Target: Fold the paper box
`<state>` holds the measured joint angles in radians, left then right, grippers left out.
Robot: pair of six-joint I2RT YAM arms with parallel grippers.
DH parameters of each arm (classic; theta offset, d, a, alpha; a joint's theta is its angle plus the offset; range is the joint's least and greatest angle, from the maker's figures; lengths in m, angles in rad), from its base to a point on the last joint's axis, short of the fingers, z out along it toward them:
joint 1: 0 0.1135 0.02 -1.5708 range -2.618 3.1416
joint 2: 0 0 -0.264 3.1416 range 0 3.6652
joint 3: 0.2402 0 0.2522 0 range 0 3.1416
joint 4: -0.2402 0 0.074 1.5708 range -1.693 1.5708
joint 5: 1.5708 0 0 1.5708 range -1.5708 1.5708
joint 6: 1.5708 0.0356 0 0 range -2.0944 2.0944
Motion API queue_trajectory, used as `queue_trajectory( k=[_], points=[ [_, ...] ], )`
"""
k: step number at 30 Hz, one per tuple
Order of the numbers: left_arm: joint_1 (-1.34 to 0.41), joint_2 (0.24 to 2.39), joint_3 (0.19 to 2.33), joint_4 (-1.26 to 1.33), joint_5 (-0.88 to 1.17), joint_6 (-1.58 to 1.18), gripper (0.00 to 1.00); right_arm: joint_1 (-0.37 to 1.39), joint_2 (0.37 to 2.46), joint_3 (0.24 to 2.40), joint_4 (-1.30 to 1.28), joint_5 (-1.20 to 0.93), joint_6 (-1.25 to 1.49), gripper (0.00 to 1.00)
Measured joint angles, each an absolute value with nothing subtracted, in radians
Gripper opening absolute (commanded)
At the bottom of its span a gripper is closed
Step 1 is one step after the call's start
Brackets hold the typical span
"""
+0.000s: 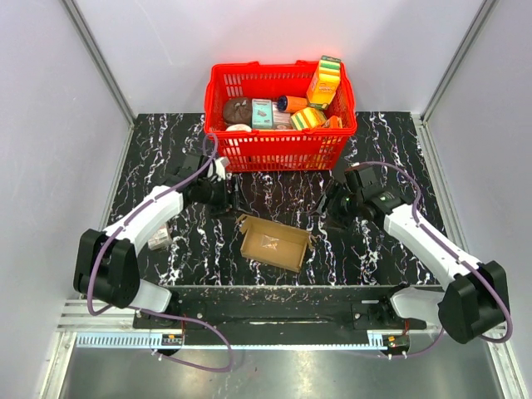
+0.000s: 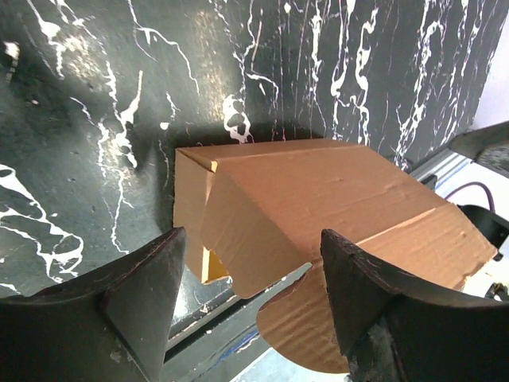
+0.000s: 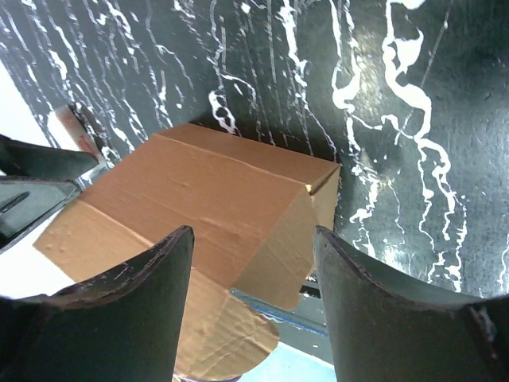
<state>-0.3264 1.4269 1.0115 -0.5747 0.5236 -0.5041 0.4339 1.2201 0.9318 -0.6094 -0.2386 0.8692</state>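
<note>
The dark fingers (image 2: 135,294) of the left gripper (image 2: 253,239) are seen nearest the lens. They are spread wide, with nothing clamped between them, so the jaws are open and empty. The same is found at the right gripper (image 3: 253,232), whose jaws are parted and hold nothing.

Beyond each pair of fingers, the paper box (image 1: 274,243) is framed as a slanted brown panel with a creased corner, and a rounded tab is seen at its near edge. From above, the box is shown lying on the black marbled table (image 1: 158,141), between the two grippers and a little nearer the arm bases. It is touched by neither gripper. Its walls are raised and its inside is exposed, with loose flaps sticking out at its ends. Farther off, at the far edge of the table, a red basket (image 1: 278,150) filled with coloured packages (image 1: 322,83) is seen well apart from the box.

The box is judged to be partly formed, with the body set up and the closing flaps not yet tucked. The step in hand is taken to be a pause between grips, with both grippers poised on either side. For the next move, a fresh hold would be called for. One wall would need to be steadied by one gripper while a flap is pressed over and its tab is guided in by the other. Light cardboard is likely to slide on the smooth table if it is pushed from one side only.
</note>
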Motion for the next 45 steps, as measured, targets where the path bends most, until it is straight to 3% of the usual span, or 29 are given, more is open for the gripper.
queue_trajectory(
  k=[16, 27, 38, 45],
  points=[
    [-0.399, 1.428, 0.995, -0.539, 0.577, -0.505, 0.73, 0.488, 1.295, 0.846, -0.510, -0.412, 0.963, 0.69],
    [-0.407, 1.379, 0.907, -0.519, 0.588, -0.523, 0.71, 0.517, 1.295, 0.809, -0.423, -0.466, 1.038, 0.58],
    [-0.411, 1.309, 0.875, -0.529, 0.589, -0.527, 0.72, 0.524, 1.297, 0.798, -0.424, -0.474, 1.033, 0.65],
    [-0.411, 1.284, 0.863, -0.529, 0.588, -0.527, 0.72, 0.525, 1.325, 0.797, -0.405, -0.517, 1.035, 0.57]
  ],
)
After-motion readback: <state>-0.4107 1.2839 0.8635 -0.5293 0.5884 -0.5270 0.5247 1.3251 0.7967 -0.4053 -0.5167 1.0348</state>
